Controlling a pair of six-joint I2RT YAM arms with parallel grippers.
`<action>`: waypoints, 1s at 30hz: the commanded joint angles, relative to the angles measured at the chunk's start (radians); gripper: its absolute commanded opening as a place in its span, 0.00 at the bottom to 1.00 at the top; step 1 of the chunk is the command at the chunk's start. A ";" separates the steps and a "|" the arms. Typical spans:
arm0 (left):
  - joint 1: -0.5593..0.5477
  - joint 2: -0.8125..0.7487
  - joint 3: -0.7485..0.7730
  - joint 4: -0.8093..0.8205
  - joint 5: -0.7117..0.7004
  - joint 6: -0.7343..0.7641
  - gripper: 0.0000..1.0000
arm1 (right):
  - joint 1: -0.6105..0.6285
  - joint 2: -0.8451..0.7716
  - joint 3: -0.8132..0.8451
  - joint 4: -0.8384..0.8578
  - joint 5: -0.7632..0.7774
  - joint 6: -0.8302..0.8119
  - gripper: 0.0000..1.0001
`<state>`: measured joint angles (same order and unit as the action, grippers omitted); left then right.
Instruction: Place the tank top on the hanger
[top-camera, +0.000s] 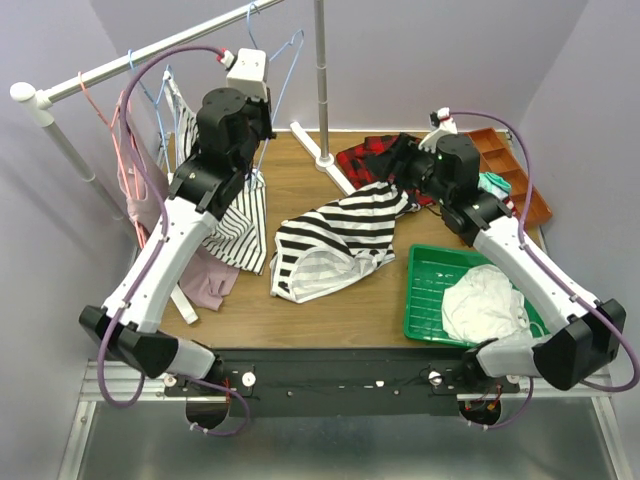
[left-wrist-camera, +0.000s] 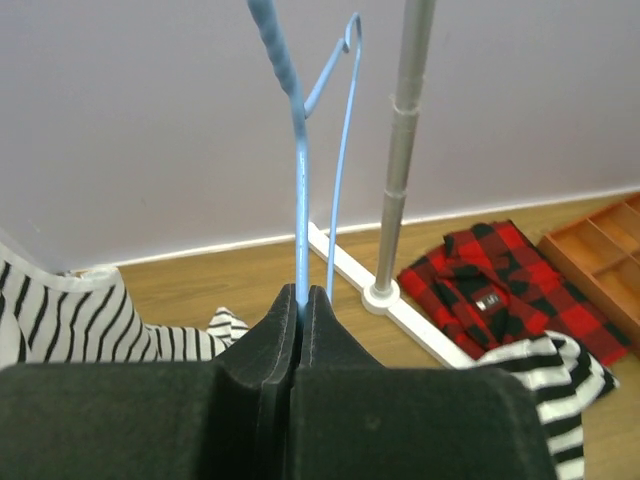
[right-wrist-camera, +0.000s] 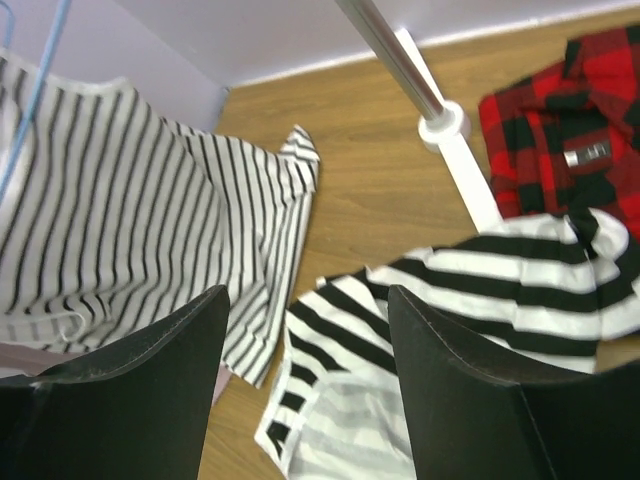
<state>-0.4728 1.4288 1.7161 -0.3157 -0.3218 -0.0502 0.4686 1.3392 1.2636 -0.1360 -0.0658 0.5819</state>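
The tank top (top-camera: 335, 240), with wide black-and-white stripes, lies crumpled on the table's middle, its paler inside showing at the near end. The light-blue hanger (top-camera: 287, 58) stands upright by the rack pole. My left gripper (top-camera: 264, 126) is raised at the back left and shut on the hanger's wire (left-wrist-camera: 300, 200); the jaws pinch it at the tips of my left gripper (left-wrist-camera: 302, 295). My right gripper (top-camera: 408, 180) is open and empty above the tank top's far right end. In the right wrist view the tank top (right-wrist-camera: 480, 290) lies below my right gripper (right-wrist-camera: 305, 300).
A finer-striped top (top-camera: 240, 225) and a pink top (top-camera: 210, 280) hang at the left below the rail (top-camera: 150, 55). The rack pole (top-camera: 322, 80) stands at the back. A red plaid shirt (top-camera: 370, 155), an orange tray (top-camera: 505, 160) and a green tray (top-camera: 425, 300) with white cloth are on the right.
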 joint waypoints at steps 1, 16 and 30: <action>0.002 -0.145 -0.146 0.023 0.179 -0.026 0.00 | 0.013 -0.058 -0.116 -0.102 0.041 -0.007 0.73; -0.184 -0.550 -0.604 -0.256 0.336 0.046 0.00 | 0.274 -0.120 -0.460 -0.200 0.346 0.006 0.65; -0.234 -0.627 -0.624 -0.529 0.463 0.042 0.00 | 0.281 -0.011 -0.455 -0.142 0.382 -0.031 0.53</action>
<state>-0.6964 0.7849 1.0649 -0.7410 0.0647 -0.0227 0.7410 1.3056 0.8066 -0.3084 0.3103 0.5648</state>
